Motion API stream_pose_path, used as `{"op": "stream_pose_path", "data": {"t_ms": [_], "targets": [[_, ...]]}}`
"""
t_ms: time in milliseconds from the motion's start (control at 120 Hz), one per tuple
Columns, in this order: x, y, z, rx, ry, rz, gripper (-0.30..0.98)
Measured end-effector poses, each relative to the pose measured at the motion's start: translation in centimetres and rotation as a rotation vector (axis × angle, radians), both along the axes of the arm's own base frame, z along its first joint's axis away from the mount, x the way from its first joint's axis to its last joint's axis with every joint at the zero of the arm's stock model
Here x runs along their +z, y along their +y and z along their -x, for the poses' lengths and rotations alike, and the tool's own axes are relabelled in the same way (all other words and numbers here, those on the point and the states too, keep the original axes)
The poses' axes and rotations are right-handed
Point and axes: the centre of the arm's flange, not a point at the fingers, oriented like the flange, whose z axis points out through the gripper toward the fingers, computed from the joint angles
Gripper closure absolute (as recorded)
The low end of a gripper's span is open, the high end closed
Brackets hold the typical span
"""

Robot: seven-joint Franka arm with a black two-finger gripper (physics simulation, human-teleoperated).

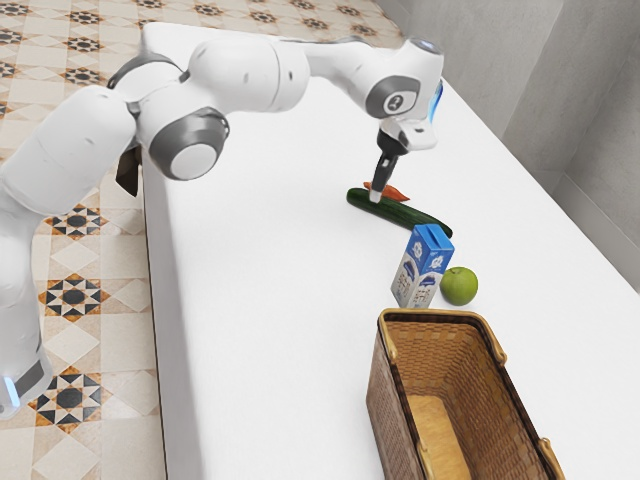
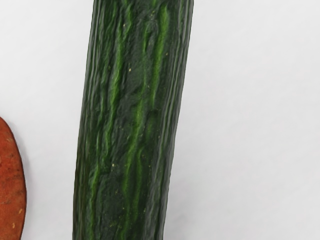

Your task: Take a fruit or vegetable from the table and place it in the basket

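White table (image 1: 270, 250): cucumber (image 1: 413, 215), orange vegetable (image 1: 394, 194), carton (image 1: 424, 265), green apple (image 1: 459, 286), basket (image 1: 385, 412).

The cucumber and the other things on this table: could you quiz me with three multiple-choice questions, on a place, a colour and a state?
1. Where is the cucumber?
A in the basket
B on the table, below the claw
C on the floor

2. What colour is the round fruit?
A green
B purple
C yellow

3. How is the carton?
A on its side
B crushed flat
C upright

Key:
1 B: the exterior view shows it lying there.
2 A: its skin is plainly green.
3 C: its blue top is uppermost.
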Motion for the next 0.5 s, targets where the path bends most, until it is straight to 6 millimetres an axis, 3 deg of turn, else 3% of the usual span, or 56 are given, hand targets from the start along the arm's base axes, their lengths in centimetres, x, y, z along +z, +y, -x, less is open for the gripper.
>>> {"op": "stream_pose_path", "data": {"t_ms": [217, 400, 500], "targets": [[-1.5, 0.6, -1.5, -0.084, -0.032, -0.001, 0.00], [-1.8, -0.7, -3.0, -0.157, -0.083, 0.013, 0.00], [-1.8, -0.4, -3.3, -0.174, -0.105, 0.015, 0.00]]}}
